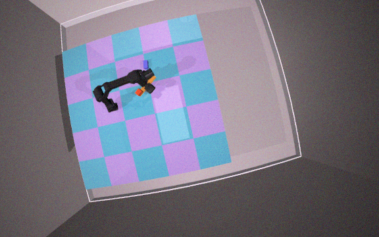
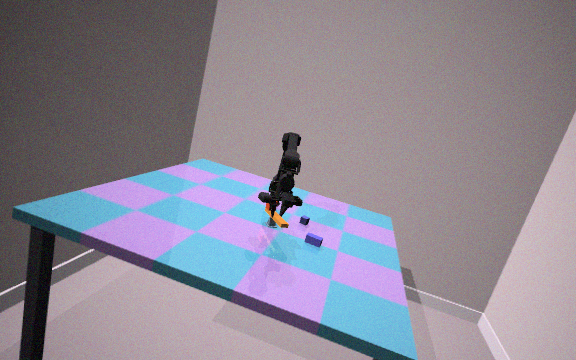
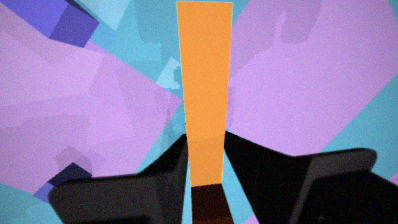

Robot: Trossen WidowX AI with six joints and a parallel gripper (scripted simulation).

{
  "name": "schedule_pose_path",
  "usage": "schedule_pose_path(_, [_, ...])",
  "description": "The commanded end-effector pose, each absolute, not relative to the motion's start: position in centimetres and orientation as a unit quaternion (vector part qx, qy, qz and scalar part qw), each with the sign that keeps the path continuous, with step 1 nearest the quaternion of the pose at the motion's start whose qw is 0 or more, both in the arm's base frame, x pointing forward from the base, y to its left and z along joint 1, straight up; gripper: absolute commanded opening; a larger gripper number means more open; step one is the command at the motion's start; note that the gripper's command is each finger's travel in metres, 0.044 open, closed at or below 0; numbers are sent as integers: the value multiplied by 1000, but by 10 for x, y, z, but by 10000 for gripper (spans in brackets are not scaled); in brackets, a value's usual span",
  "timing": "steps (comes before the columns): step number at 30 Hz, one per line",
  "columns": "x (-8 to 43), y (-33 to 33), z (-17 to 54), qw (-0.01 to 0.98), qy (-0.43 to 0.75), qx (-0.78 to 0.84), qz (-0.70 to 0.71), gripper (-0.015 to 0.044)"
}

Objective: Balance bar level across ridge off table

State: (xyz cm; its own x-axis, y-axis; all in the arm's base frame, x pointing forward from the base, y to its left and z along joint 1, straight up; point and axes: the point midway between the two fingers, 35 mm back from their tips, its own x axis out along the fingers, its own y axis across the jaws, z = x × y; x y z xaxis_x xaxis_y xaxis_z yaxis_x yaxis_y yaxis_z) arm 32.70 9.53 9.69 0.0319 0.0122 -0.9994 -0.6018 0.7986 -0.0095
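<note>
1. Bar [image 3: 205,85], orange, sits clamped between the fingers, held above the counter [image 2: 193,210].
2. Exterior view gives two purple blocks, [image 2: 304,219] and [image 2: 313,239], right of it.
3. Top view only catches one block [image 1: 146,64].

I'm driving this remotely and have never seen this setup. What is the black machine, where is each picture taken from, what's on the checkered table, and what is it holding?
The black machine is a single jointed robot arm ending in a two-fingered gripper. One picture looks straight down from above, one looks from the side of the room, and one comes from a camera on the wrist, looking past the fingers. On the checkered table lie two small purple blocks; which one is the ridge is hard to tell. The gripper is shut on the orange bar, which has one darker end and is carried tilted above the table.
</note>
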Motion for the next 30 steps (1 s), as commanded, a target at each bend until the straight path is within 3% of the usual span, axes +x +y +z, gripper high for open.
schedule_pose_path(1, [328, 95, 97, 684, 658, -224, 223, 0])
schedule_pose_path(30, [327, 95, 94, 684, 658, -224, 223, 0])
